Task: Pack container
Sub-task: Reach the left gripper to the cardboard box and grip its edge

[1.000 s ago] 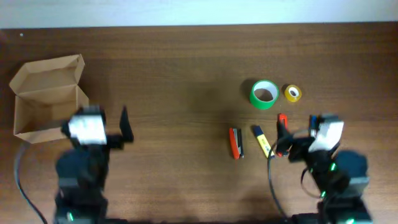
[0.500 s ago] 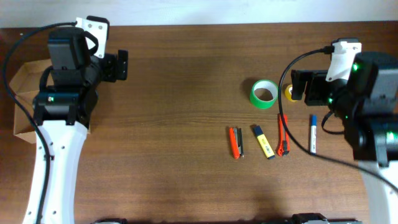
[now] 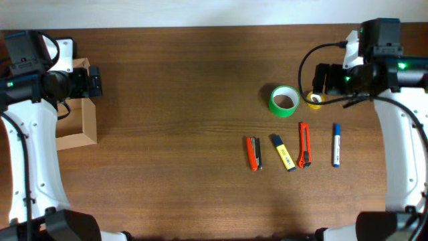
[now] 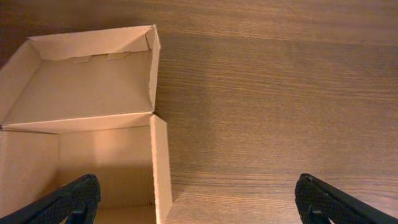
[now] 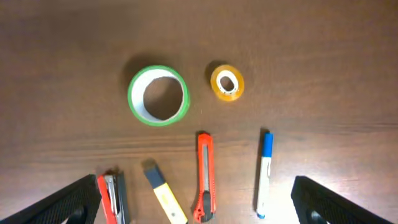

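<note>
The left arm [image 3: 30, 154] runs from its base at the near left up to the far left, where its dark wrist bends inward and carries the left gripper [image 3: 93, 82] at its right-hand end. In the wrist view its two dark fingers [image 4: 71, 202] sit at the bottom corners, spread wide with nothing between them. The right arm [image 3: 401, 154] mirrors this at the far right, the right gripper [image 3: 322, 79] at the wrist's left-hand end, its fingers [image 5: 74, 199] likewise wide apart and empty.
</note>
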You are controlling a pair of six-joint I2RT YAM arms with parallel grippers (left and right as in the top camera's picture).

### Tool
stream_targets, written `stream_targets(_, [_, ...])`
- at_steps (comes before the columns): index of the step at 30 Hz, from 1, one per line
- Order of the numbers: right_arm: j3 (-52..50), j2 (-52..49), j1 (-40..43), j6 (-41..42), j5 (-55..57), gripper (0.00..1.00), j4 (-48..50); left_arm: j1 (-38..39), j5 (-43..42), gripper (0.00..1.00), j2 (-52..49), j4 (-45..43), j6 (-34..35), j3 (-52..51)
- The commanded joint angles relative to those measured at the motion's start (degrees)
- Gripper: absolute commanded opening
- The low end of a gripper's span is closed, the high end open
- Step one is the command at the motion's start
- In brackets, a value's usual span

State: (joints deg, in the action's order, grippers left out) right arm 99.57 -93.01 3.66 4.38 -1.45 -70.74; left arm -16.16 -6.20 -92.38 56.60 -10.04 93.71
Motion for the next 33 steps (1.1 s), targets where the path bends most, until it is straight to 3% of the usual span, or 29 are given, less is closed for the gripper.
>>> stream_targets(1, [1.36,-1.33,0.17,0.37,0.66,0.99,-0.42,-0.52,1.40,0.94,-1.88,1.25,1.31,1.09])
stream_targets(4, [1.38,-1.44,0.17,0.37,0.68,0.99,-0.35,-0.52,2.82,0.78,-7.91,5.49,2.89,1.09])
stream_targets(7, [1.38,-1.44,0.17,0.39,0.66,0.99,-0.44,-0.50,7.65,0.73,-14.99,9.01,4.22,1.11])
stream_targets(12, [1.38,-1.44,0.17,0.39,0.66,0.99,-1.60,-0.52,10.56,0.72,-20.76,9.64,4.42,1.11])
stream_targets(20, [1.38,-1.44,0.17,0.42,0.66,0.99,-3.08,-0.52,13.53,0.72,-21.29,7.52,4.22,1.11])
stream_targets(23, [1.38,-1.44,0.17,0.42,0.68,0.99,-3.08,-0.76,13.53,0.65,-21.31,6.93,4.85,1.11])
stream_targets(25, [1.38,-1.44,0.17,0.42,0.68,0.99,-3.06,-1.36,12.74,0.57,-21.31,6.58,5.77,1.11])
stream_targets(33, [1.38,-1.44,0.17,0.39,0.70,0.99,-3.04,-3.89,7.26,0.57,-24.55,6.73,6.14,1.11])
